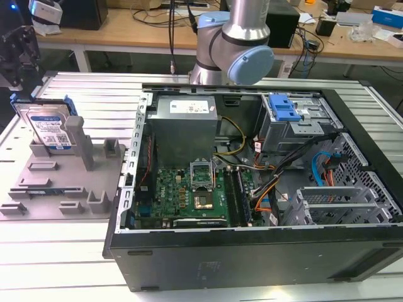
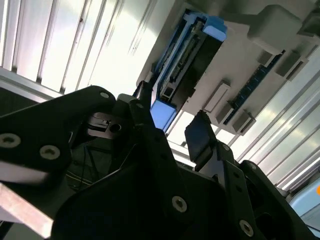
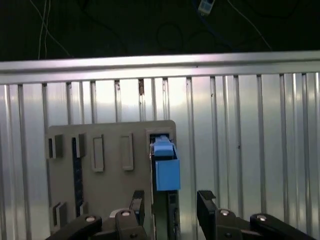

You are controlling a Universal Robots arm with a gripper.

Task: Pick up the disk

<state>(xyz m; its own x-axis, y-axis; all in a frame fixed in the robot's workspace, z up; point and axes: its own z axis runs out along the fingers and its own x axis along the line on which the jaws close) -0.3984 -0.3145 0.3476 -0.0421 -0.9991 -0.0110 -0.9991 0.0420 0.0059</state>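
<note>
A ribbed metal table carries an open computer case and, near one edge, a grey fixture. The gripper hangs wide open over the disk and holds nothing. The disk stands on edge at a fixture corner. The words on its white-and-blue label are too small to read.

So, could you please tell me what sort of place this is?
Probably a robotics lab or workshop: an opened black desktop computer case lies on a ribbed aluminium table, a silver hard drive with blue rails stands in a grey plastic fixture, and cluttered wooden workbenches run behind.
</note>
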